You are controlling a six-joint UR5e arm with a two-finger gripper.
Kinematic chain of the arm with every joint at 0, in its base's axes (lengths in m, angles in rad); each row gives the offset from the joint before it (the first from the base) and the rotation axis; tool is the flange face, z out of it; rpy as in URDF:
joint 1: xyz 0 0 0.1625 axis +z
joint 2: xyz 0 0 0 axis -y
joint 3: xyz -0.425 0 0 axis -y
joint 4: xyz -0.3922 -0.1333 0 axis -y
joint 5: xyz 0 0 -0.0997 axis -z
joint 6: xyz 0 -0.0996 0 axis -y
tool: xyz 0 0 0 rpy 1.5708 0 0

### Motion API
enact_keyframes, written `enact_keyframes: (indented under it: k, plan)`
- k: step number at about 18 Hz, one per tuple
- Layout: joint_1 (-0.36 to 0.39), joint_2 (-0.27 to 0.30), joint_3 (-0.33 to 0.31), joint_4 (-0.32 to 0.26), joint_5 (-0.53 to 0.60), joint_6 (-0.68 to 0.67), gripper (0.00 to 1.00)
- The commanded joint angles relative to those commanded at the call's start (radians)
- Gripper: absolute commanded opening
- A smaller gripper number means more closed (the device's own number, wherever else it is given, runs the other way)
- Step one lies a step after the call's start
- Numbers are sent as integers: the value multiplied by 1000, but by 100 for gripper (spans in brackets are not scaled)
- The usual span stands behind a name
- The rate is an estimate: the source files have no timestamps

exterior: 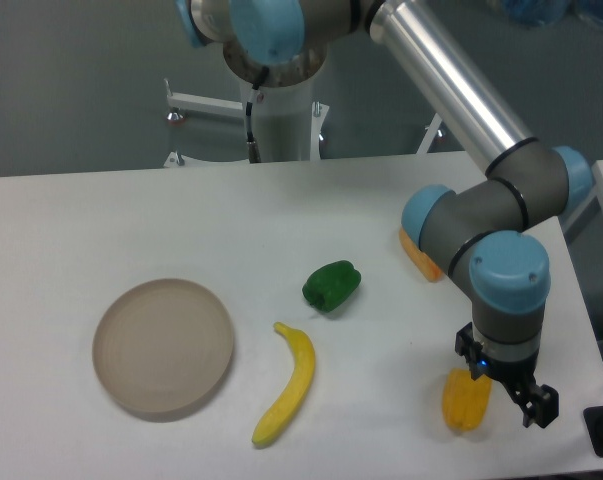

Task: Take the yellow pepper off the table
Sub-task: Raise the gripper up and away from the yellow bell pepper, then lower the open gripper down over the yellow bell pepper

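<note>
Seemingly at the grasping step, the gripper [493,392] stood over the yellow pepper [465,402] on the table [281,220]; its opening was unclear; the gripper was moving slightly up.

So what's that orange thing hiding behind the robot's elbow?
Only an orange wedge-shaped piece shows, lying on the table behind the arm's blue-capped joint. The arm covers most of it, so its full shape cannot be seen.
</note>
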Motion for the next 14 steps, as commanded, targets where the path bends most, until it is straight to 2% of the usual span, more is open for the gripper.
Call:
enact_keyframes:
  k: [6, 9, 12, 14]
  plan:
    - [31, 104, -66, -179, -2, -95, 100]
    - [60, 143, -115, -204, -9, -144, 100]
    - [68, 125, -117, -195, -75, -280, 100]
    - [72, 99, -109, -160, -170, -366, 100]
